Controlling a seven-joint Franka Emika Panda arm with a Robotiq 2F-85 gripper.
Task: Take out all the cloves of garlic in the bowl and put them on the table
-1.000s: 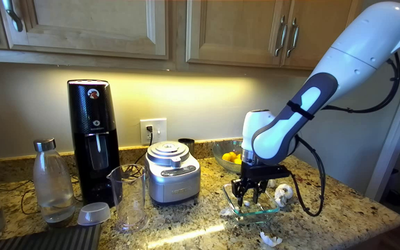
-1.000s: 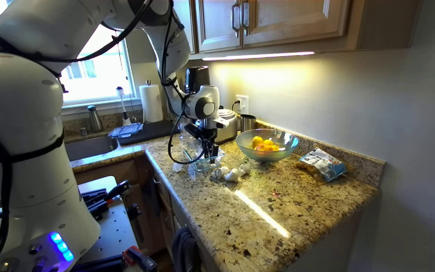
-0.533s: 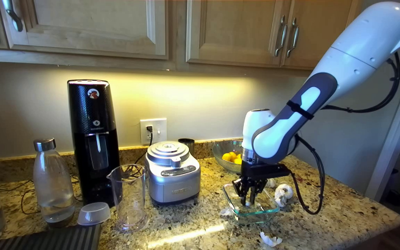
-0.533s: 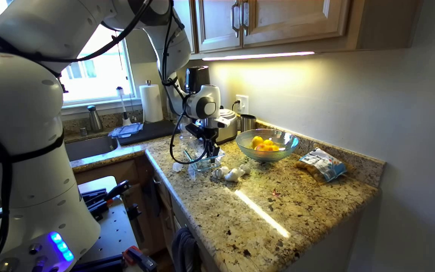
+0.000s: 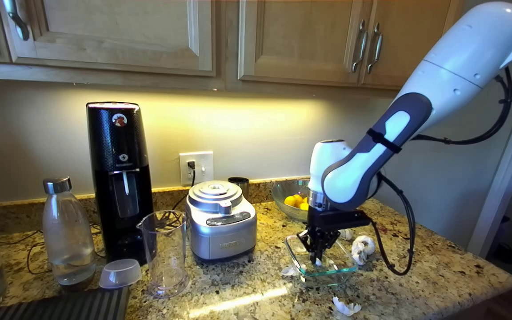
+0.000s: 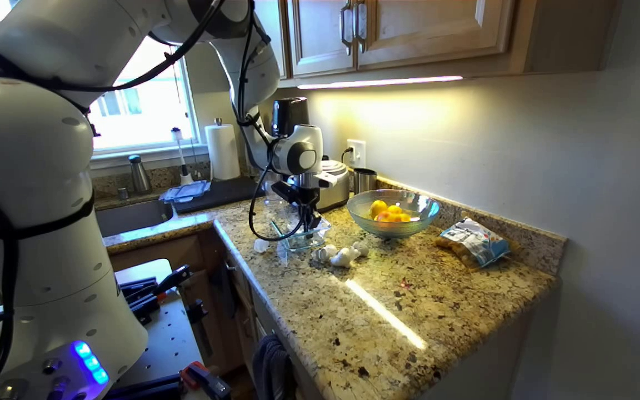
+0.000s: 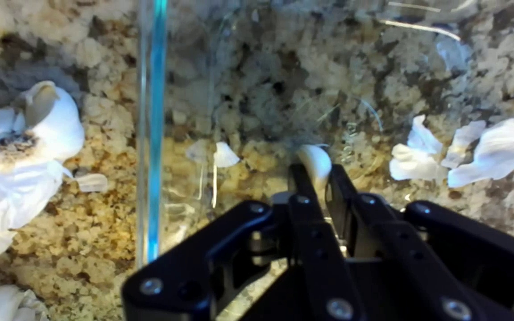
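The granite countertop spans the foot of an exterior view, one shallow glass bowl at lower right. At least two garlic heads, partly cropped, line the wrist view's left edge. Near mid-frame, inside the bowl, the jaws, newly closed, clamp one clove, likely ready to lift.

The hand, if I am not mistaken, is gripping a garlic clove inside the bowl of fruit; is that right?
Not quite: the hand grips a garlic clove, but inside the small glass bowl, as both exterior views show; the bowl of fruit stands apart.
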